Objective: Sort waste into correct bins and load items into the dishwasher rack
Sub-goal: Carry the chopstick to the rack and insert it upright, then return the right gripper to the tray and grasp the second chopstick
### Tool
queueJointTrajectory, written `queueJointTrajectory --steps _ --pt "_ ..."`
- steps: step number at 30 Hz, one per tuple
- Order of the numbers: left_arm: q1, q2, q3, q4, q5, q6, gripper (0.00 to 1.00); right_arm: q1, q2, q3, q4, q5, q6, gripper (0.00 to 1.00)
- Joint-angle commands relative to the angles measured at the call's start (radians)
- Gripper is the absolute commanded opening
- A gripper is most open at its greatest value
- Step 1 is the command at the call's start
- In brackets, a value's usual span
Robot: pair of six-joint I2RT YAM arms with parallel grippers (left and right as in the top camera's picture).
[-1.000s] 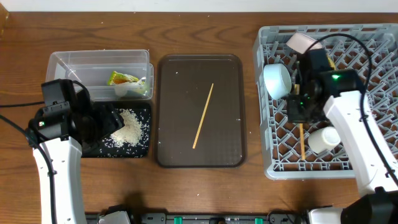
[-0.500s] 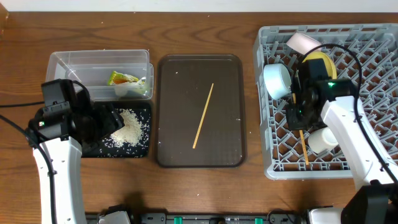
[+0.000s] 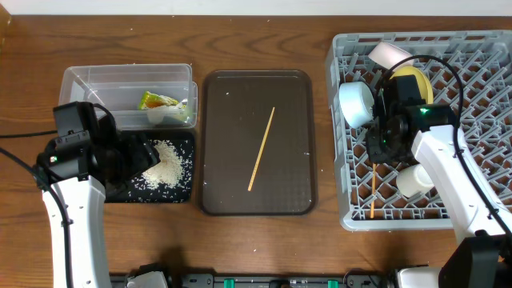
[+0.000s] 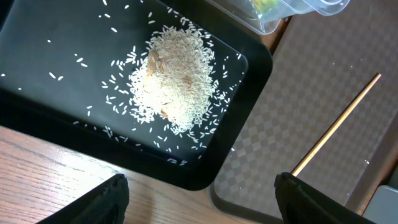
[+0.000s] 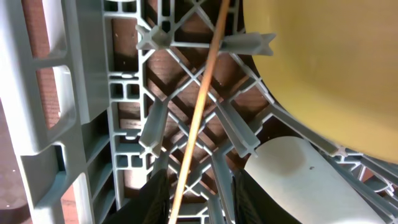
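**Table: four things sit directly on the wood**

Brown wooden table [image 3: 264, 32], grain running left-right. Upper left: clear tub [image 3: 104, 84]. Just below it, black tray [image 3: 172, 192]; the edges meet or overlap, can't tell which. Centre: brown serving tray [image 3: 232, 120], long side vertical in frame, narrow strip of bare wood between it and the left pair. Right: grey rack [image 3: 336, 200], cut off by the frame edge

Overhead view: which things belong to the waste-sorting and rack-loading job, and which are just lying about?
Job: wrapper, rice, clear tub, black tray, loose chopstick, racked chopstick, yellow plate, white bowl, pale bowl, cup, rack.
Lying about: brown tray, table.
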Motion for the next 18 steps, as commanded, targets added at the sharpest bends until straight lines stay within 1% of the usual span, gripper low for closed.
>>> queueJointTrajectory --steps 1,3,7,9,12,16,18 --pt "0.004 0.002 0.005 -0.003 -0.006 0.005 0.78 0.0 -0.011 0.016 0.002 -0.002 0.021 0.34" --pt "0.004 0.002 0.005 -0.003 -0.006 0.005 0.78 0.013 -0.013 0.049 0.002 -0.014 0.021 0.37" --pt "0.004 0.002 0.005 -0.003 -0.006 0.005 0.78 0.056 -0.014 0.13 0.026 -0.101 0.021 0.37" --pt "0.004 0.002 0.005 -0.002 -0.006 0.005 0.78 0.092 -0.013 0.153 0.061 -0.16 0.021 0.36" --pt "0.004 0.002 0.005 -0.002 -0.006 0.005 0.78 0.161 -0.011 0.154 0.145 -0.254 0.027 0.38" --pt "0.004 0.002 0.005 -0.002 -0.006 0.005 0.78 0.283 0.013 0.154 0.238 -0.253 0.085 0.41" --pt "0.004 0.002 0.005 -0.002 -0.006 0.005 0.78 0.341 0.04 0.154 0.266 -0.197 0.143 0.41"
